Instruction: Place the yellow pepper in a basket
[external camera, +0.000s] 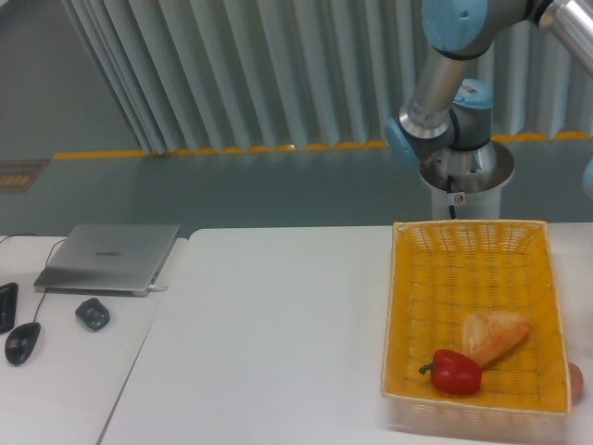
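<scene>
Yellow wicker fills the right of the table: the basket [404,306] sits there with a red pepper [456,372] and a tan bread roll [494,335] lying touching each other near its front edge. What I can't find is the yellow pepper. It is nowhere on the visible tabletop or in the basket. A small orange-pink rounded thing [576,380] peeks past the basket's front right corner at the frame edge, too cut off to name.

So the step in hand looks like the search and reach, and doing it well means locating the pepper first, then coming straight down over it and closing across its lumpy body, not its slick shoulder. For the drop, the open back half of the basket is the safe target, clear of roll and red pepper.

As for the arm [443,74]: base joints stand behind the basket's far edge, one link rises steeply to a blue-capped elbow at the top, another runs off the upper right corner. The claw itself is out of frame, so I cannot tell how it stands, or place anything relative to it.

Off to the far left lie a laptop [109,257] and a mouse [21,342].
</scene>
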{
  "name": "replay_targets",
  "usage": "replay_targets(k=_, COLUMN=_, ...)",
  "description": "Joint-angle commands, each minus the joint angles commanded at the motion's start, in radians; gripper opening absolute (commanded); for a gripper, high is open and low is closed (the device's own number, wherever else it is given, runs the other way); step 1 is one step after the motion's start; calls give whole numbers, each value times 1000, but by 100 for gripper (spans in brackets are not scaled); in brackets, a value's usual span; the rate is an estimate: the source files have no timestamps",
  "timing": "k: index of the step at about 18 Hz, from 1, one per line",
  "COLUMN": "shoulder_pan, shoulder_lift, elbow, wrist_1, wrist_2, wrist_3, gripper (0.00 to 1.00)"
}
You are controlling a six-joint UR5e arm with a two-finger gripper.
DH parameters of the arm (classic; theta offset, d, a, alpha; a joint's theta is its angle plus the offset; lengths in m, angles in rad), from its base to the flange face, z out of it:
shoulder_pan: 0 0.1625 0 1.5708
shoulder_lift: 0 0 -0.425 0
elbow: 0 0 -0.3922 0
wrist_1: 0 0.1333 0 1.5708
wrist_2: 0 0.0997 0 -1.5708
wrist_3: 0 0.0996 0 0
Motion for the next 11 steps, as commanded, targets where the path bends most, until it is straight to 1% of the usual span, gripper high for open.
replay_targets(k=5, shoulder_pan=9, shoulder_lift=-20, elbow=3, wrist_1=2, wrist_2=0, wrist_3=3, gripper=100)
replay_targets(k=10, shoulder_pan=9, shoulder_lift=-22, elbow=2, wrist_1=0, wrist_2=0, wrist_3=0, gripper=100)
replay_targets(k=11, shoulder_pan=9, shoulder_lift=-22, elbow=2, wrist_1=0, wrist_2=0, wrist_3=0, gripper=99)
